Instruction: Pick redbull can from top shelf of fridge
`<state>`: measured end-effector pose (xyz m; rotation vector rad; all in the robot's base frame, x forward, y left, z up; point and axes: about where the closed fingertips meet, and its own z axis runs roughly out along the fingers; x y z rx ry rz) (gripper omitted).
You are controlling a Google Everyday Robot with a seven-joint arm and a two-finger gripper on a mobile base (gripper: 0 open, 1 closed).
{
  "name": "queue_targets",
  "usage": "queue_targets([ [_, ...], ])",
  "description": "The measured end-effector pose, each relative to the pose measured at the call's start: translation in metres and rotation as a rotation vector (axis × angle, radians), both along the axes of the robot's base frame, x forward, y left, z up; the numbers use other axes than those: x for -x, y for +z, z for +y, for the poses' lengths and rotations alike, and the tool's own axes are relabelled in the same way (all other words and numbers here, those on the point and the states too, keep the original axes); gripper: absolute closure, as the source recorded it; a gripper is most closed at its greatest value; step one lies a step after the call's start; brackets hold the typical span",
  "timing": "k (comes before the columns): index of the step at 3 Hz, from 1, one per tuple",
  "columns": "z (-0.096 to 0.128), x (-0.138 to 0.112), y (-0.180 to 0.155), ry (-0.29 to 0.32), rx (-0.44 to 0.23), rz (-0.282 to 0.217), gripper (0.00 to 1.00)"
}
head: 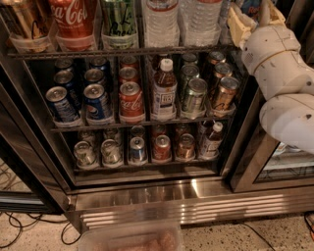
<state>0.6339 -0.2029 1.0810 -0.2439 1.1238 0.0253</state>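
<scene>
The fridge [147, 196] stands open in front of me with three wire racks of drinks. The top shelf [122, 51] holds tall cans and bottles in clear bins. At its far right end my gripper [251, 18] reaches in at the picture's top edge, on the end of my white arm [279, 63]. A small blue-and-red patch of the redbull can [249, 7] shows right at the gripper. The rest of the can is hidden or cut off by the frame.
On the top shelf stand a gold can [24, 19], a red Coca-Cola can [73, 19], a green can [117, 19] and water bottles [162, 19]. Lower racks hold Pepsi cans [98, 103], short soda cans and bottles. A dark door frame [250, 147] stands under my arm. Cables [19, 230] lie on the floor at left.
</scene>
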Motion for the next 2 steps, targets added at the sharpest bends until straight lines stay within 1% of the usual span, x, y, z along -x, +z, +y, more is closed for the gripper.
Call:
queue_targets([
  [1, 0.003, 0.0, 0.006, -0.009, 0.003, 0.013, 0.93],
  [2, 0.008, -0.004, 0.033, -0.011, 0.016, 0.003, 1.0],
])
